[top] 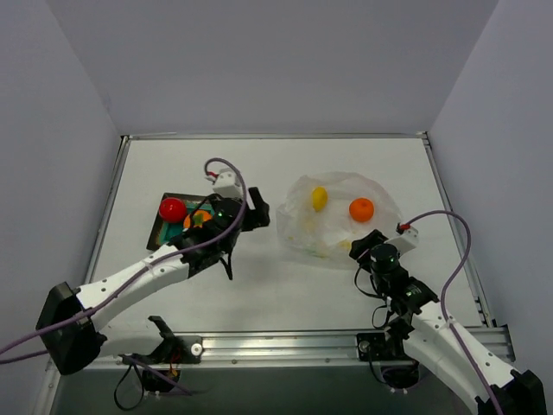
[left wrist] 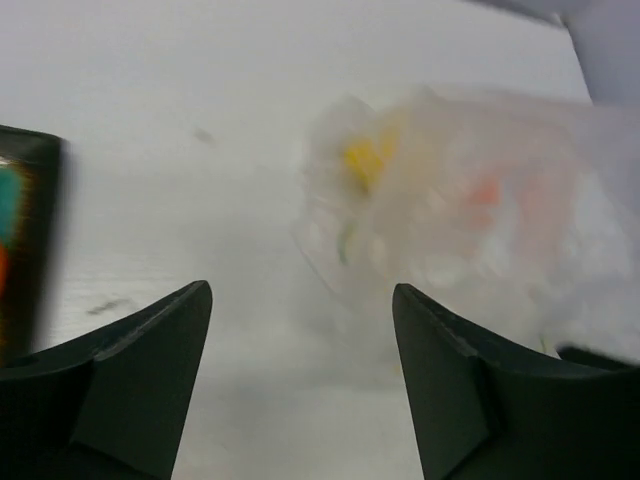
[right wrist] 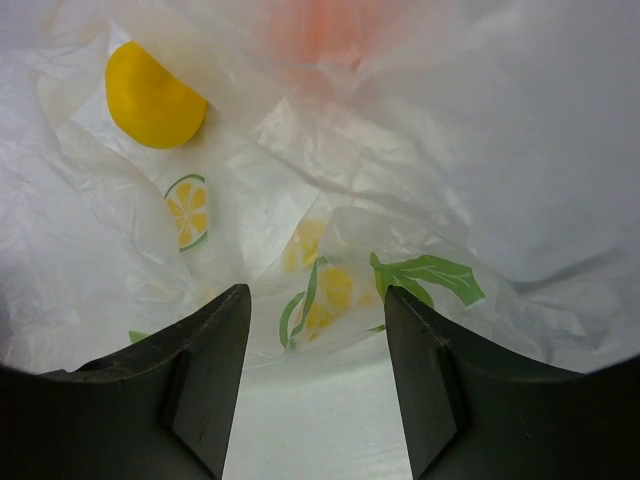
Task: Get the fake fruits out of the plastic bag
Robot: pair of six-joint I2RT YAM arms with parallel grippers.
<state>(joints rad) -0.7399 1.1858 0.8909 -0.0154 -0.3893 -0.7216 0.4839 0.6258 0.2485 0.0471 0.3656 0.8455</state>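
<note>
The plastic bag (top: 333,226) lies right of centre, whitish and wrinkly with lemon prints. Inside it are a yellow fruit (top: 319,198) and an orange fruit (top: 361,208). A red fruit (top: 171,208) and another orange fruit (top: 200,219) rest on the dark plate (top: 161,232). My left gripper (top: 258,211) is open and empty between plate and bag; its wrist view shows the blurred bag (left wrist: 520,250) ahead of the gripper (left wrist: 300,300). My right gripper (top: 366,243) is open and empty at the bag's near edge. In the right wrist view the gripper (right wrist: 316,300) faces the bag (right wrist: 500,150), with the yellow fruit (right wrist: 152,95) and the orange fruit (right wrist: 320,35) under plastic.
White walls enclose the table on the left, back and right. A metal rail (top: 285,346) runs along the near edge by the arm bases. The plate's dark edge shows in the left wrist view (left wrist: 30,240).
</note>
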